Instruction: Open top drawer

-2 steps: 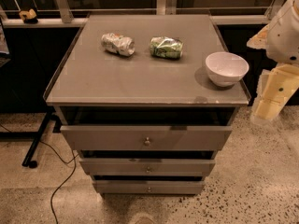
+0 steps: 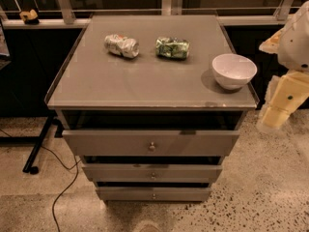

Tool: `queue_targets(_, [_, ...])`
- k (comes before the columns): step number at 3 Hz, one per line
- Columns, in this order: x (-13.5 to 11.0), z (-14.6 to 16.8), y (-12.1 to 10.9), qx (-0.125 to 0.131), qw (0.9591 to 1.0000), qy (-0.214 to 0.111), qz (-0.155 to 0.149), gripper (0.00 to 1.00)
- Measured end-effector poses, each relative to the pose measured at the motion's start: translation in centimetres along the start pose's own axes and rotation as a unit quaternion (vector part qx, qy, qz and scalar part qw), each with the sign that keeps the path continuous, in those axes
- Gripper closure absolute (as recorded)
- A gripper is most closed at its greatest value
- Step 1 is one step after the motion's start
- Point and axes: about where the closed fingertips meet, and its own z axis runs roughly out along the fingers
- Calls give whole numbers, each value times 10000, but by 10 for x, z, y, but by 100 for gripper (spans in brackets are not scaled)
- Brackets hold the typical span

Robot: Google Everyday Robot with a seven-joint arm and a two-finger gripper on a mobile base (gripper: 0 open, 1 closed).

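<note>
The top drawer is the widest grey drawer of the cabinet, with a small round metal knob at its centre. Its front stands out from the cabinet body, with a dark gap between it and the cabinet top. My gripper, cream coloured, hangs to the right of the cabinet, level with the top's right edge and apart from the drawer. It holds nothing that I can see.
On the cabinet top lie a crushed silver can, a crushed green can and a white bowl near the right edge. Two narrower drawers sit below. A black cable and stand lie on the floor at left.
</note>
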Motion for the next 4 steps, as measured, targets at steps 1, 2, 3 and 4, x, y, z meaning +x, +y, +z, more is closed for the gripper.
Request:
queue_targets(1, [3, 11, 11, 80, 9987, -291, 404, 0])
queue_targets(2, [3, 39, 24, 33, 9931, -654, 969, 0])
queue_targets(3, [-3, 75, 40, -142, 9849, -948, 1443, 0])
queue_targets(4, [-3, 102, 52, -331, 9769, -1124, 1789, 0])
